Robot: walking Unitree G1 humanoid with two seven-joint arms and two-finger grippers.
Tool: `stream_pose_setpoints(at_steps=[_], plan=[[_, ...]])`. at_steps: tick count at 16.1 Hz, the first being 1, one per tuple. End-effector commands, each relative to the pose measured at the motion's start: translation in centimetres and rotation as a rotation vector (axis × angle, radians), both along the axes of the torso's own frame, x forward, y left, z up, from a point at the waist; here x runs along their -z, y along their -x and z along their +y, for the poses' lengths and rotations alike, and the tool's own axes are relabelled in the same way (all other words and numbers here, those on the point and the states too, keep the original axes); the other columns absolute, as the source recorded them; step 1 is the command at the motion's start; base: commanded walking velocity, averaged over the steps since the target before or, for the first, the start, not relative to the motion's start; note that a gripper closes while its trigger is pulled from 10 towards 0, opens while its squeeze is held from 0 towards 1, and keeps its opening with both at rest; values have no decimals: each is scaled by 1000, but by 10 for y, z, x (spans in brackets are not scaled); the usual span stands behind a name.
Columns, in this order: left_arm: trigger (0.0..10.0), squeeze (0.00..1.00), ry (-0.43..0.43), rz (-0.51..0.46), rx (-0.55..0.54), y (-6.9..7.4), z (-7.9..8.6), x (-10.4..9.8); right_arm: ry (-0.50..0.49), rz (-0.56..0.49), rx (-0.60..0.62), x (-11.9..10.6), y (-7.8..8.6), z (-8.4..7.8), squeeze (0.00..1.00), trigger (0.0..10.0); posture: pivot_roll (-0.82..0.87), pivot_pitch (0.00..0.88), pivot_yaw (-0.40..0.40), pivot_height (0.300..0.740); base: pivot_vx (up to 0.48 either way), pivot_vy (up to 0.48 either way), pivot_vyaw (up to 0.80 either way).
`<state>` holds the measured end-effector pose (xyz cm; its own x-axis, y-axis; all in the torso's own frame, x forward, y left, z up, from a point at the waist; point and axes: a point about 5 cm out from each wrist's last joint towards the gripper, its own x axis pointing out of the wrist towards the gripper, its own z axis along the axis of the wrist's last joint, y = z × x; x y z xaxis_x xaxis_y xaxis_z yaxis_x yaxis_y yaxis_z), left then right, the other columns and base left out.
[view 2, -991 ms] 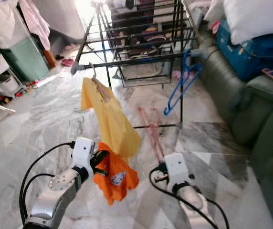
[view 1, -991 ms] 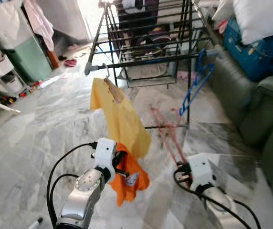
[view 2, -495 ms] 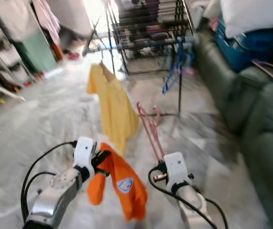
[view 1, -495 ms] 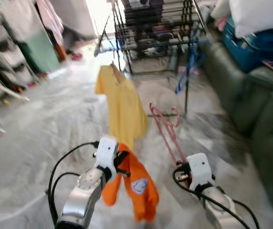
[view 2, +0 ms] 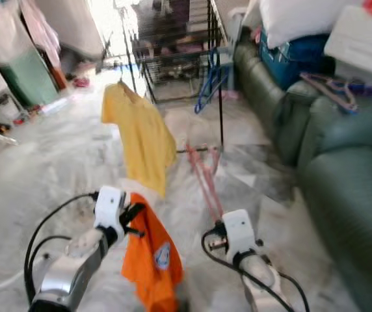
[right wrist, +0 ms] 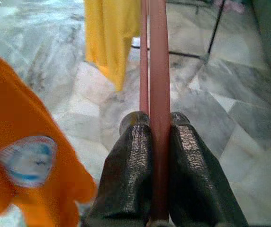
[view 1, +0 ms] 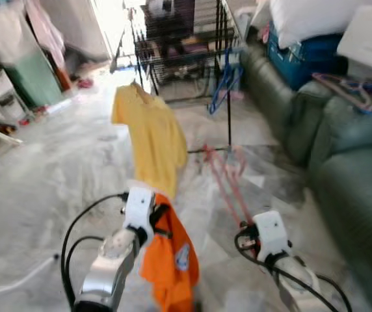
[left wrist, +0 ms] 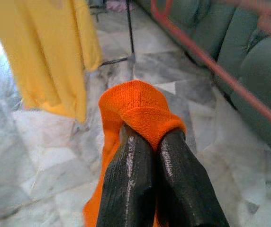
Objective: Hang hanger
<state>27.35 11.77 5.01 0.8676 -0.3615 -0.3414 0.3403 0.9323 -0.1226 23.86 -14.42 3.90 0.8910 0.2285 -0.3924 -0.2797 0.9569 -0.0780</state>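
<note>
Open marble floor [view 1: 56, 169] lies to our left; a green sofa [view 1: 348, 169] bounds the right and the drying rack [view 1: 179, 45] stands ahead. Our right end effector [right wrist: 158, 142] is clamped on the pink hanger [view 1: 228, 179], whose long axis points forward toward the rack. Our left end effector [left wrist: 155, 142] pinches an orange shirt [view 1: 173, 260]. A yellow shirt [view 1: 148, 140] hangs ahead.

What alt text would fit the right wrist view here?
The right gripper is shut on a pink hanger that runs away from the camera over a grey marble floor. An orange shirt hangs close by, a yellow shirt farther off.
</note>
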Motion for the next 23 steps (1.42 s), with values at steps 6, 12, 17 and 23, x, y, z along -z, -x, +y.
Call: stream_pose_setpoints(at_steps=[6,12,17,23], plan=[[10000,0,-18,-20,-33,-4,9,0,19,-61,-56,-10,-8,9,0,10000,-101,0,141,740,0,0,0],[10000,0,-104,-3,-112,-6,18,8,-14,-76,-104,-13,-9,17,0,10000,-95,0,123,740,0,0,794],[10000,0,-119,15,-154,-3,23,14,-17,-90,-137,-17,-13,19,0,10000,-90,0,115,740,0,-55,794],[10000,0,-102,18,-146,-4,19,15,-27,-81,-153,-15,-10,22,0,10000,-98,3,121,740,0,-174,794]])
